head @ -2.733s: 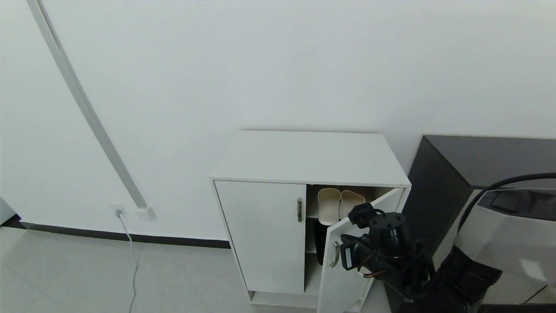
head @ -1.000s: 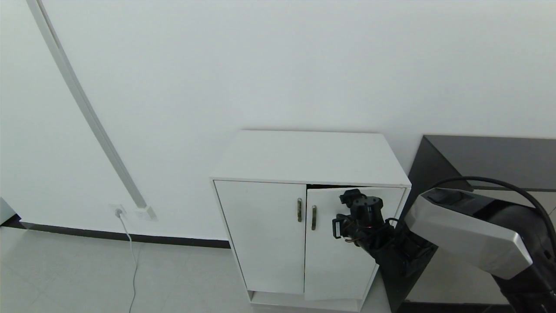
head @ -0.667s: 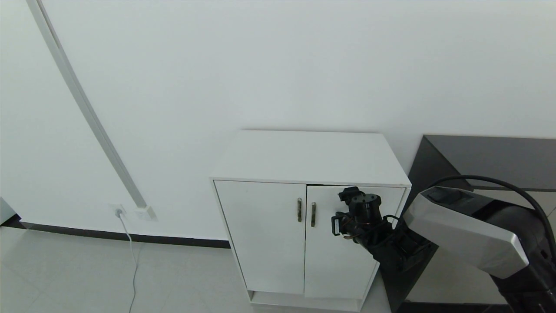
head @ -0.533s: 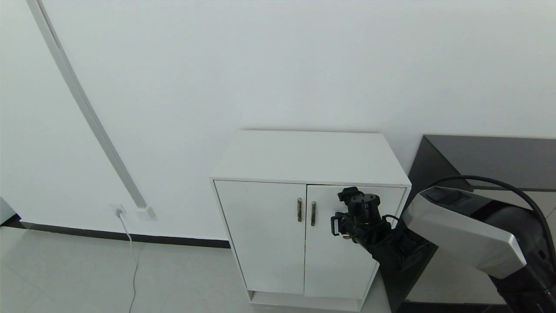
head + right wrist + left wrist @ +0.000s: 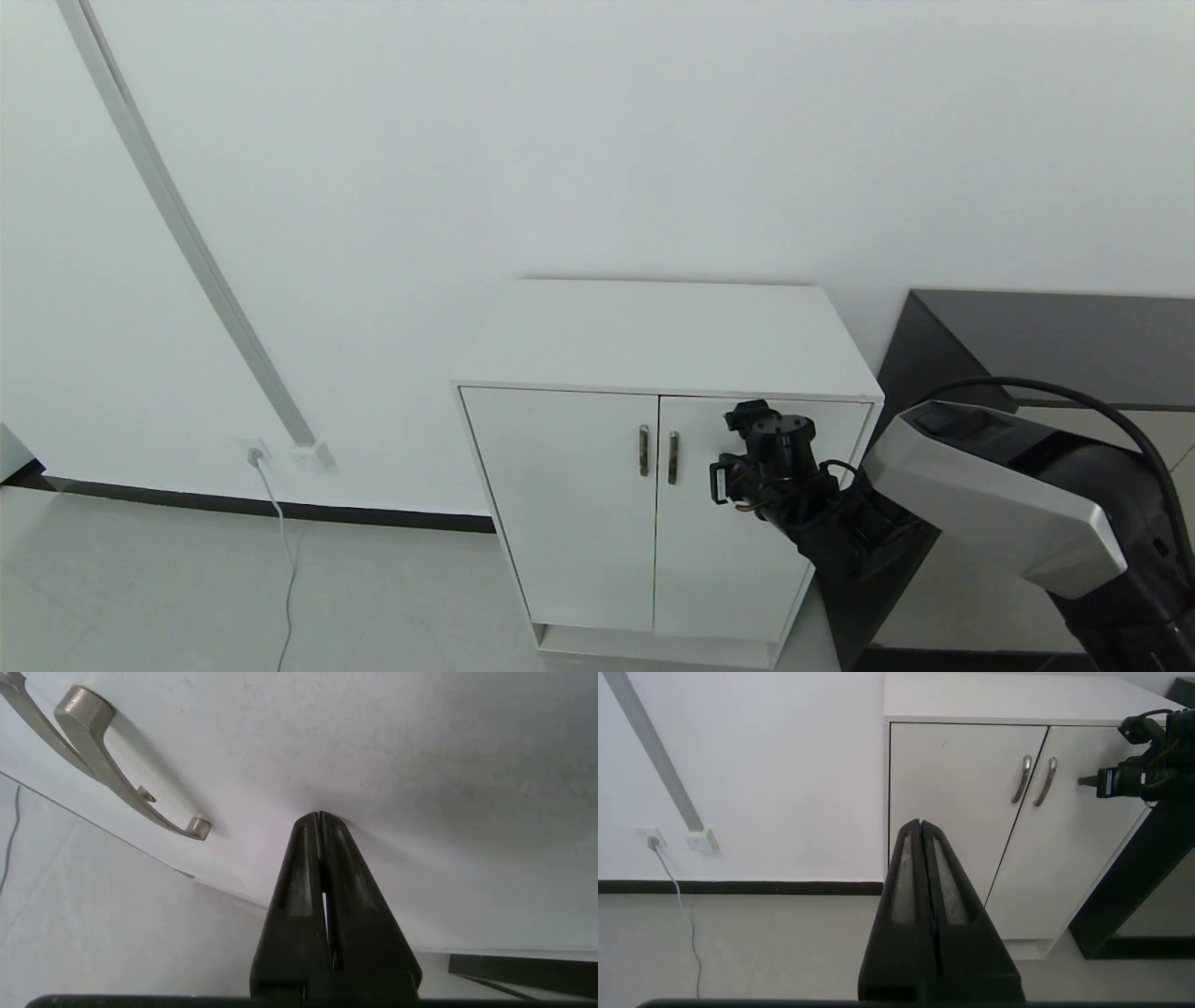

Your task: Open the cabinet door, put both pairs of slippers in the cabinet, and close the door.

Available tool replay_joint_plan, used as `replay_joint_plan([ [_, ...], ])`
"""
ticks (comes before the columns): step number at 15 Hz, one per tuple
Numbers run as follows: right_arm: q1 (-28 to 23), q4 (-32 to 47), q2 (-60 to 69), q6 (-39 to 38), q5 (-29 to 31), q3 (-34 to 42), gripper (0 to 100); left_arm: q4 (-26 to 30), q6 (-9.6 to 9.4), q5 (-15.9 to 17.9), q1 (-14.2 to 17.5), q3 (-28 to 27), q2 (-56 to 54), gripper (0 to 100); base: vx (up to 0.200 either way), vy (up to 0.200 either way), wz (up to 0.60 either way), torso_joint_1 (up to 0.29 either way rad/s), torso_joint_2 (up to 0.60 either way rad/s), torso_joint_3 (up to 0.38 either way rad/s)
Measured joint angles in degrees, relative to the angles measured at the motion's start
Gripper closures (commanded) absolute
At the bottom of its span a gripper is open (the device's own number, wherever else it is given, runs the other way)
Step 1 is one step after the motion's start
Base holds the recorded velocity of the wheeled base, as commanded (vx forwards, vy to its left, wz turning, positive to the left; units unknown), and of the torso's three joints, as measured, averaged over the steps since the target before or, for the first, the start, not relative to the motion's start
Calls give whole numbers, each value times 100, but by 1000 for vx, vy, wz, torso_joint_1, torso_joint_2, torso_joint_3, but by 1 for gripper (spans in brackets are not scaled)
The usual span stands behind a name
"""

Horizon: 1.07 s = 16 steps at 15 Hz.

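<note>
The cabinet [image 5: 665, 338] is closed. The right end effector [image 5: 320, 819], narrow and empty, touches the right door [image 5: 724, 569]. The left end effector [image 5: 920, 826], also narrow, hangs well apart.

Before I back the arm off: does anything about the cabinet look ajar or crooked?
Nothing stands out. The left door and right door sit flush and level; the shut right gripper touches the latter.

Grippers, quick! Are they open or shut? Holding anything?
Left gripper: jaws shut, holding nothing.
Right gripper: jaws shut, empty, tip against the right cabinet door.
</note>
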<state>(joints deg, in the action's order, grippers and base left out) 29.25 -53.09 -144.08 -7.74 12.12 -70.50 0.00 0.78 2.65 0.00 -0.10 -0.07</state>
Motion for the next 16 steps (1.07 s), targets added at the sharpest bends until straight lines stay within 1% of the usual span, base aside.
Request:
replay_joint_plan([
  [16,-1,67,-38,173,9,-157,100,0,-2,0,0,0,0,100,0,0,0,0,0,0],
])
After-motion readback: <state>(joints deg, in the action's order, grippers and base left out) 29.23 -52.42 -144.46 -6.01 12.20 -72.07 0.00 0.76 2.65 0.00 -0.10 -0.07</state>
